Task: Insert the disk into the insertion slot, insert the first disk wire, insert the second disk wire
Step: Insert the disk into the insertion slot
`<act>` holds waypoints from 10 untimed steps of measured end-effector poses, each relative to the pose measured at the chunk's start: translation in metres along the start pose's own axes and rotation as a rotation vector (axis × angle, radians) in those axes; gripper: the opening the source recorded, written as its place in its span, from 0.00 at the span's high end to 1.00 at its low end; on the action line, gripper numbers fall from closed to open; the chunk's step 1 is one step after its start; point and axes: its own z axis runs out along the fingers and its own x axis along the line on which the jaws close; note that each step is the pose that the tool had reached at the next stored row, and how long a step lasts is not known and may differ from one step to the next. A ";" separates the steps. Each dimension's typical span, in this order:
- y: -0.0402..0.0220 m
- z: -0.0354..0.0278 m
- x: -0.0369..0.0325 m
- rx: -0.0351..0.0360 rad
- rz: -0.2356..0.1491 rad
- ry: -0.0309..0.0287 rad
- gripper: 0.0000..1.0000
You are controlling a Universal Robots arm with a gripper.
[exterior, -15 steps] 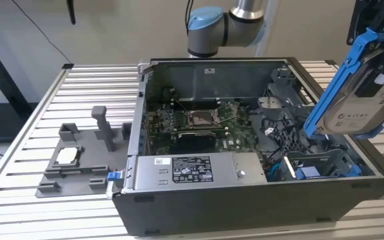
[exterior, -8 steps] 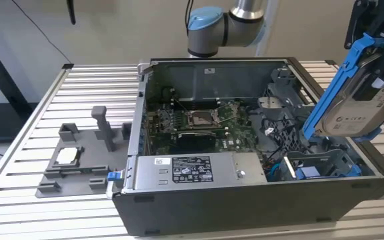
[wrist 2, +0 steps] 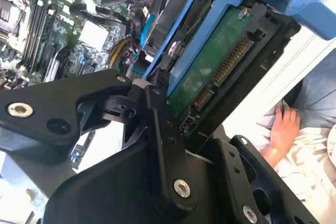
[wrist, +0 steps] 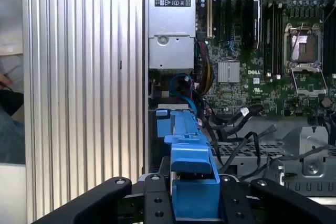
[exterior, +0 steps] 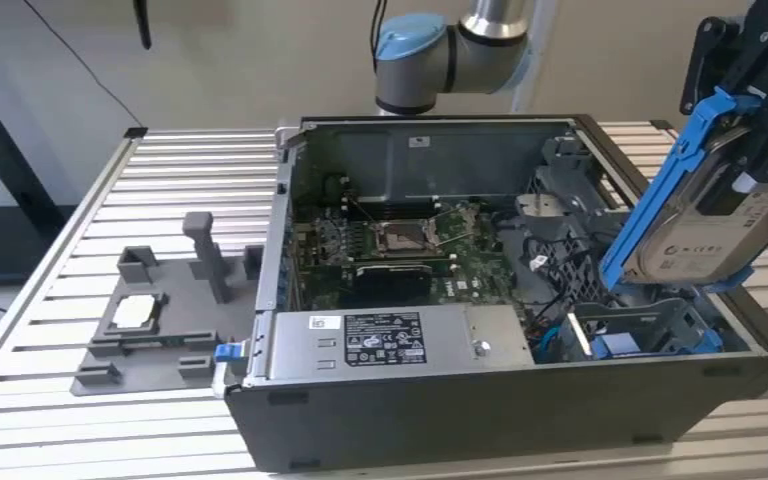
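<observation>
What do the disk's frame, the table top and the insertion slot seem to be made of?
The disk's frame looks like moulded plastic: bright blue, smooth, slightly glossy. The table top seems bare metal, probably aluminium: pale, ribbed, dull sheen. The insertion slot looks like matte grey-blue plastic; painted metal is possible.

Slatted table [exterior: 91, 250]; computer case [exterior: 491, 420]; grey fixture [exterior: 144, 345]

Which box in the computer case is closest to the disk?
The grey-blue insertion slot, open-topped, at the exterior view's right: the disk hangs tilted just above it. The silver labelled power-supply box lies further to that view's left.
</observation>
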 end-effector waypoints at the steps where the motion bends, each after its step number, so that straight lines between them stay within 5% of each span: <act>1: -0.0001 0.0016 0.0000 0.0000 0.000 0.0001 0.67; 10: -0.0006 0.0137 -0.0001 0.0000 0.000 0.0006 0.67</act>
